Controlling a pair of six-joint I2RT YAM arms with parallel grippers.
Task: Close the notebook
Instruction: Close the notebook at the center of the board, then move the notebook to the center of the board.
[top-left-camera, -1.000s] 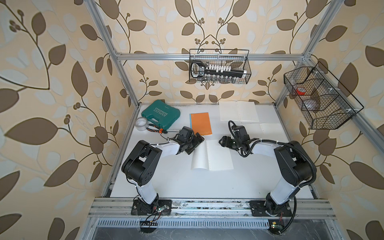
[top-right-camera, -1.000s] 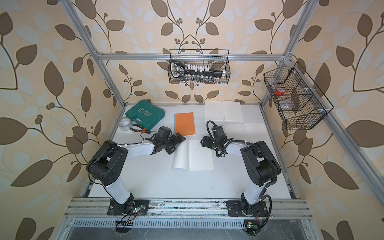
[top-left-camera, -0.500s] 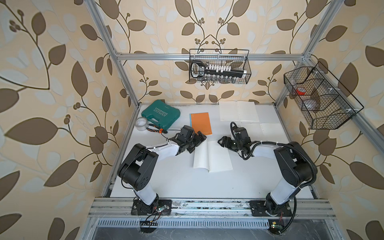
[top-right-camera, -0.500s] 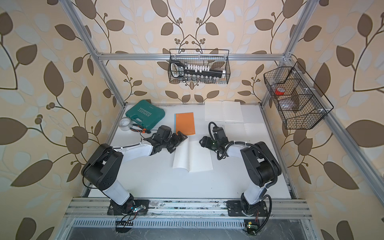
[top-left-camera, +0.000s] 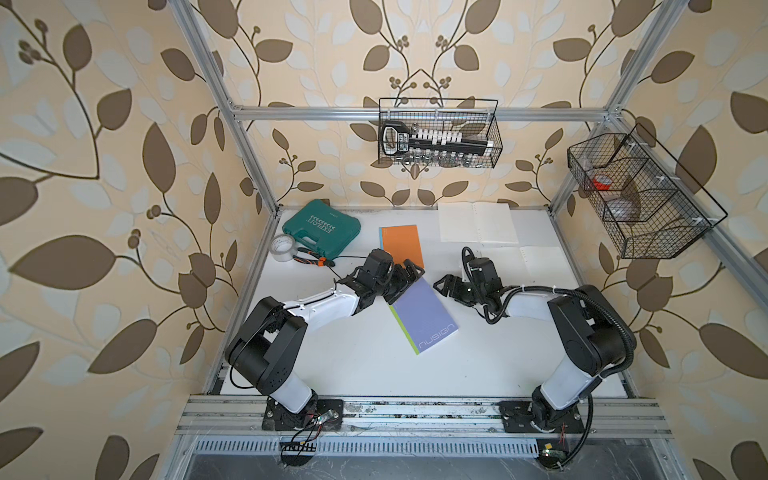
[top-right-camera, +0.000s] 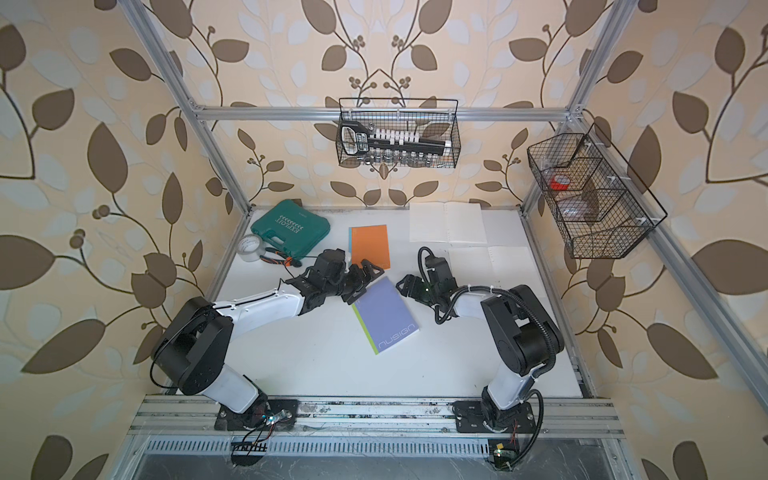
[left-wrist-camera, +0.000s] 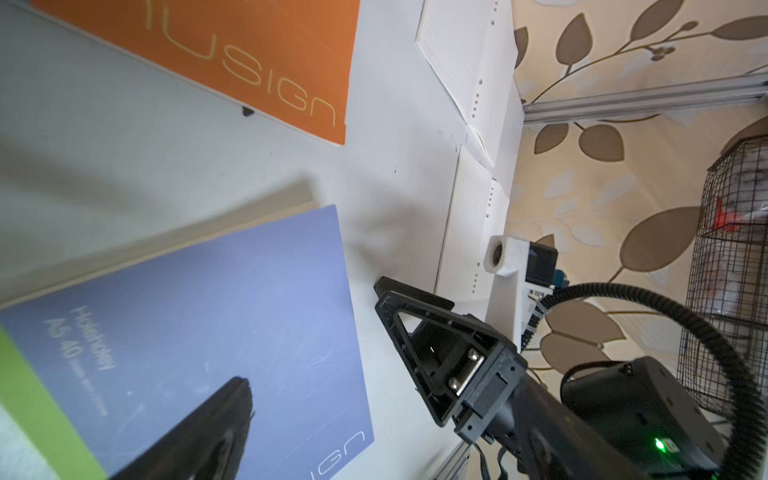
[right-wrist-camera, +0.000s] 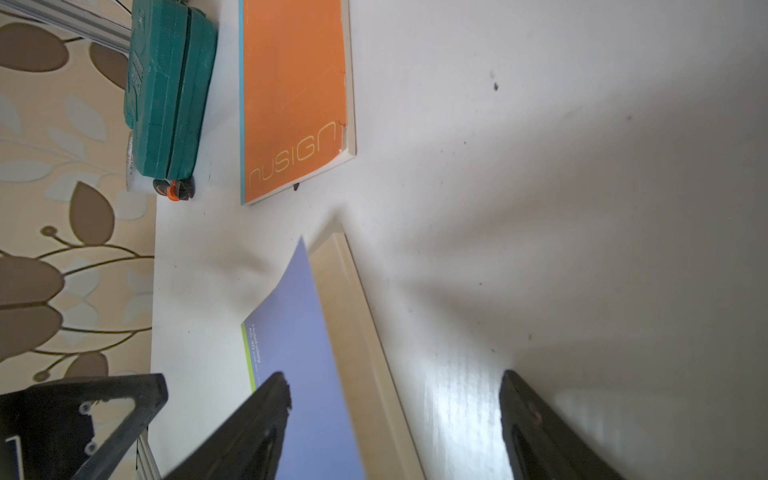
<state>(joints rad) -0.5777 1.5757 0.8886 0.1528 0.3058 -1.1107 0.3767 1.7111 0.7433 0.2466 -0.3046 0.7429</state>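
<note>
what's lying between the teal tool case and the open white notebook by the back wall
The closed orange notebook lies there, flat on the table; both top views show it.

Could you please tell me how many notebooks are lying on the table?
4: a purple notebook at the centre, an orange notebook behind it, an open notebook by the back wall on the right, and another open notebook just before that. None seems hidden.

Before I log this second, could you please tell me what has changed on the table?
The notebook, lying open with white pages up, has folded shut, purple cover now up. The left gripper rose, fingers open. The right gripper, orange notebook and tool case stayed put.
</note>
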